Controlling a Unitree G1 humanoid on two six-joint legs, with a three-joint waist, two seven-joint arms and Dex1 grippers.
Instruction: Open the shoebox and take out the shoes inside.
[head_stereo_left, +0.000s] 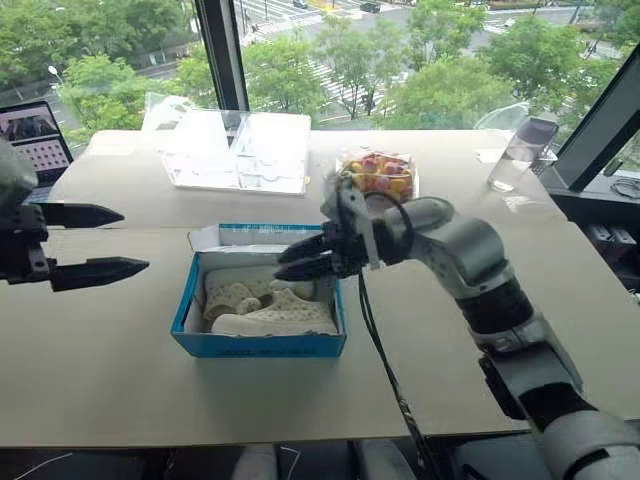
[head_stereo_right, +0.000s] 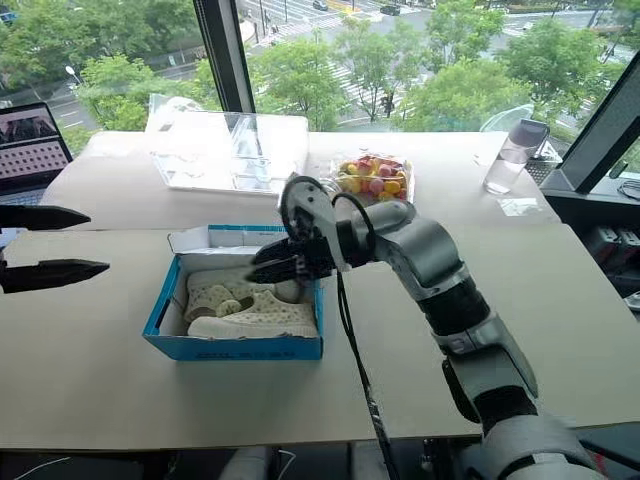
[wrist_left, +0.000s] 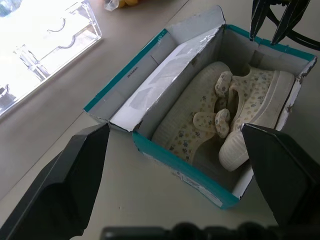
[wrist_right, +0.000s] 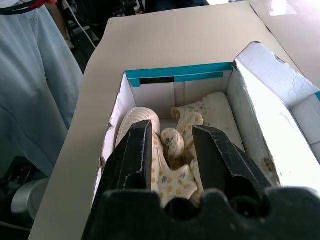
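Your right pincer (head_stereo_left: 302, 259) hangs part-spread over the open shoebox's (head_stereo_left: 258, 344) far right corner, empty, shoes (head_stereo_left: 262, 305) lying inside mid-desk (head_stereo_left: 100, 380), while your left pincer (head_stereo_left: 118, 241) hovers wide apart at its left.

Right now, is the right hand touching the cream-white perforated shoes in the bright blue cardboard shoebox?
Apart. In the left wrist view, the right hand hangs over the shoebox's far edge, with a clear gap down to the shoes.
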